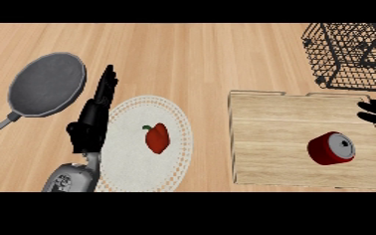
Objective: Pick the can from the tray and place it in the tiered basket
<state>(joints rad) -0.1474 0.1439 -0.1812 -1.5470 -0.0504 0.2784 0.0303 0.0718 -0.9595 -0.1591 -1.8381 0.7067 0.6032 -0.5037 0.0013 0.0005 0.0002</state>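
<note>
Red can (332, 148) with silver top lies sideways on wooden tray (272, 144); left hand (94, 114) fingers straight.

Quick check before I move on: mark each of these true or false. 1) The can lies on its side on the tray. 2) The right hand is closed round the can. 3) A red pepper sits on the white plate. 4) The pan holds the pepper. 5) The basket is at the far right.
1) True: the can lies on its side on the wooden tray.
2) False: the right hand shows only at the right edge, apart from the can.
3) True: the red pepper rests on the white plate.
4) False: the pan holds nothing visible.
5) True: the wire basket stands far right.
</note>
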